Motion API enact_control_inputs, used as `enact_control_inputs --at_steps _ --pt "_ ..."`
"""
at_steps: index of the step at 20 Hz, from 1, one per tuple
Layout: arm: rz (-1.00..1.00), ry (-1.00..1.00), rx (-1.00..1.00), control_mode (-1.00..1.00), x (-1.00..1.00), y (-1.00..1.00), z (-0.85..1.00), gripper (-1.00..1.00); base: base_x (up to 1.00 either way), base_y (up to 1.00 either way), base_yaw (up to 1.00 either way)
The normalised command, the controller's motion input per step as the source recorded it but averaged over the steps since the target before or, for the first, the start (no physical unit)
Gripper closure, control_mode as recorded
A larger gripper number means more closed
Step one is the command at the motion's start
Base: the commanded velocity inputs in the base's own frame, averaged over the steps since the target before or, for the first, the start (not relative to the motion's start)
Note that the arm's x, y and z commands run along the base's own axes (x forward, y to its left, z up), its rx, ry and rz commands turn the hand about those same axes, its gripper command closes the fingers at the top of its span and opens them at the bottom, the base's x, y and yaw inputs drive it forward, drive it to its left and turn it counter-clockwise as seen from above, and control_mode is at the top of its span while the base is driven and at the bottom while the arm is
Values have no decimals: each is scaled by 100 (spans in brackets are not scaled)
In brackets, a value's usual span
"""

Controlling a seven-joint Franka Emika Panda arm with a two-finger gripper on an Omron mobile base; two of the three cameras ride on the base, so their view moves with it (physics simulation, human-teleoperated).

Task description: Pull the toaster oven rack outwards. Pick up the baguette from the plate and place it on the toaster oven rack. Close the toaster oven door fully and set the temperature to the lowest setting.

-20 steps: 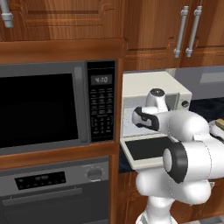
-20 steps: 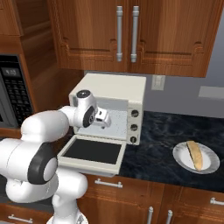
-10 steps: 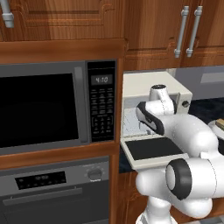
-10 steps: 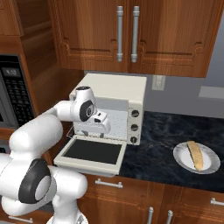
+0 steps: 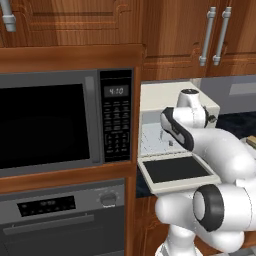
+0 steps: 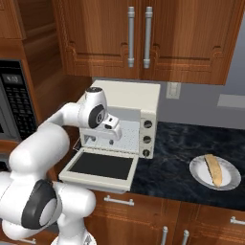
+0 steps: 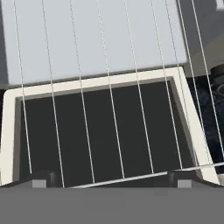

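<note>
I have the arm bent forward with its hand at the mouth of the toaster oven (image 6: 136,115), the pincer (image 7: 109,177) reaching in just above the toaster oven door (image 6: 101,165), which lies folded down flat. In the hand view the toaster oven rack (image 7: 109,109) shows as thin wires running over the door's dark glass, its front bar between the fingertips (image 7: 43,178); I cannot tell whether they are clenched on it. The microwave (image 5: 65,122) left of the oven reads 4:10. Right of the oven, the baguette (image 6: 214,169) lies on the plate (image 6: 198,170) on the counter (image 6: 177,143).
</note>
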Motion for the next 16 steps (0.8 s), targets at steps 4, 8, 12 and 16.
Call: enact_control_inputs --at_steps 4,8,12,16 --pt "0 -1 0 -100 51 0 -9 -100 0 0 0" --pt "0 -1 0 -100 28 0 -4 -100 0 0 0" --pt "0 2 0 -100 -5 0 -32 -100 0 0 0" --pt "0 -1 0 -100 -7 0 -41 -100 0 0 0"
